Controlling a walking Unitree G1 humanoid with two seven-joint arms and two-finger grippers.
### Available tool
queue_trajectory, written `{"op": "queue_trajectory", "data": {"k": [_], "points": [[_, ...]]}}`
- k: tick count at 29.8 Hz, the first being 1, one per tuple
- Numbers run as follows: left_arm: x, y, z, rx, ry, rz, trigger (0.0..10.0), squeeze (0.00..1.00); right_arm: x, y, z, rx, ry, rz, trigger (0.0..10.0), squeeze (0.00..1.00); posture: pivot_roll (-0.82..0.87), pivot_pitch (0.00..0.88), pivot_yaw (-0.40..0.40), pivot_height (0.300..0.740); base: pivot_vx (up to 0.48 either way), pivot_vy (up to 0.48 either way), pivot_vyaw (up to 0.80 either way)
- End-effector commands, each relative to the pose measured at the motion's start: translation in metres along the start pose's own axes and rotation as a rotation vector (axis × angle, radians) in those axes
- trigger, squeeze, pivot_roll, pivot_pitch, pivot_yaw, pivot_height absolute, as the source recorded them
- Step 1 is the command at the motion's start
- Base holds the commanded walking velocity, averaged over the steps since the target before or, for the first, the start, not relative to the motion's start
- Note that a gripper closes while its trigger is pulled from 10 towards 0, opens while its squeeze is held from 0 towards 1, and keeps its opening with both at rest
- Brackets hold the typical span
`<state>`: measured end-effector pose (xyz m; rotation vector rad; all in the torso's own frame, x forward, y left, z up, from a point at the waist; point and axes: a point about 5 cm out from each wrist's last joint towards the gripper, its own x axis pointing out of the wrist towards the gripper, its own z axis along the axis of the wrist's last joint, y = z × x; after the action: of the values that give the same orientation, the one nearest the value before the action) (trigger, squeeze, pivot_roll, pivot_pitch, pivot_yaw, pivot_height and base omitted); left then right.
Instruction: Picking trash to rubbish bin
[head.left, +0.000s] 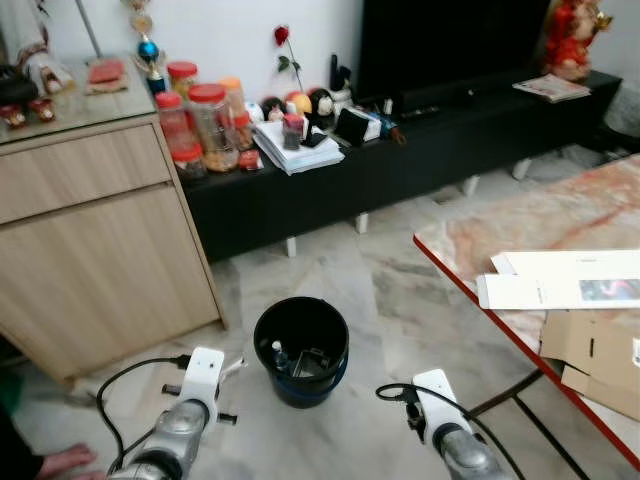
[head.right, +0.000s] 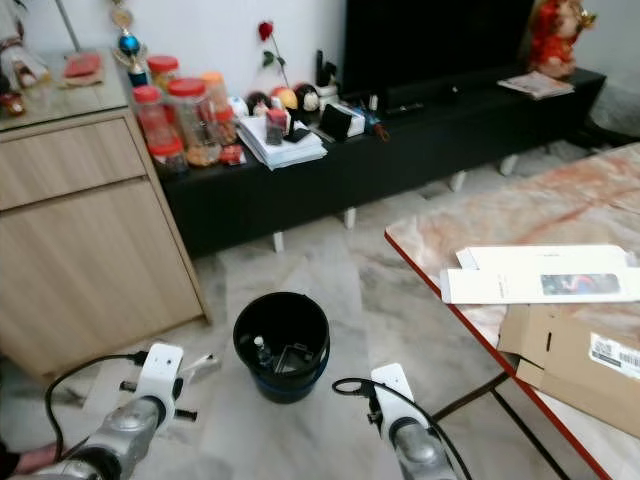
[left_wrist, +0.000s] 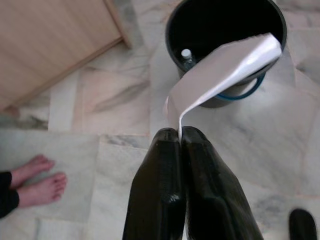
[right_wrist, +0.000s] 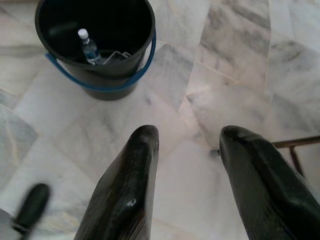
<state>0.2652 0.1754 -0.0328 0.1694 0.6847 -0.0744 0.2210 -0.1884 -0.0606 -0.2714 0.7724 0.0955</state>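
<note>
Black round plastic rubbish bin (head.left: 301, 350) with blue handle stands on the marble floor (head.left: 390, 300), a small clear bottle (right_wrist: 89, 48) inside. Left gripper (left_wrist: 179, 137), just beside the bin, pinches a white paper strip (left_wrist: 225, 70) reaching toward its rim. Right gripper (right_wrist: 187, 145), near the bin, fingers spread, empty.

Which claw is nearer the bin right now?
Left. The left claw, shut on a paper strip, holds it short of the bin's rim. The right claw hangs open over bare floor, clearly back from the bin.
</note>
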Motion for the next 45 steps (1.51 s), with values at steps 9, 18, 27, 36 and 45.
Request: {"op": "queue_trajectory", "data": {"k": [9, 18, 27, 36, 45], "points": [[-0.0015, 0.0118, -0.0037, -0.002, 0.015, 0.033, 10.0, 0.00, 0.0034, 0.0099, 0.0138, 0.014, -0.041, 0.033, 10.0, 0.00, 0.19, 0.000, -0.004, 0.740, 0.355, 0.000, 0.49], [-0.0018, 0.0114, -0.0046, 0.002, 0.016, 0.030, 10.0, 0.00, 0.0035, 0.0088, 0.0155, 0.037, -0.053, 0.026, 10.0, 0.00, 0.18, 0.000, -0.003, 0.740, 0.357, 0.000, 0.00], [-0.0017, 0.0116, -0.0038, 0.008, 0.013, 0.029, 10.0, 0.00, 0.0034, 0.0124, 0.0151, 0.046, -0.053, 0.046, 10.0, 0.00, 0.19, 0.000, -0.004, 0.740, 0.359, 0.000, -0.05], [-0.0019, 0.0124, -0.0044, 0.014, 0.015, 0.028, 10.0, 0.00, 0.0036, 0.0140, 0.0185, 0.056, -0.077, 0.047, 10.0, 0.00, 0.19, 0.000, -0.002, 0.740, 0.358, 0.000, -0.34], [-0.0009, 0.0132, -0.0002, 0.013, 0.005, 0.030, 10.0, 0.00, 0.0041, 0.0141, 0.0212, 0.057, -0.087, 0.045, 10.0, 0.00, 0.19, 0.000, 0.001, 0.740, 0.357, 0.000, 0.00]]}}
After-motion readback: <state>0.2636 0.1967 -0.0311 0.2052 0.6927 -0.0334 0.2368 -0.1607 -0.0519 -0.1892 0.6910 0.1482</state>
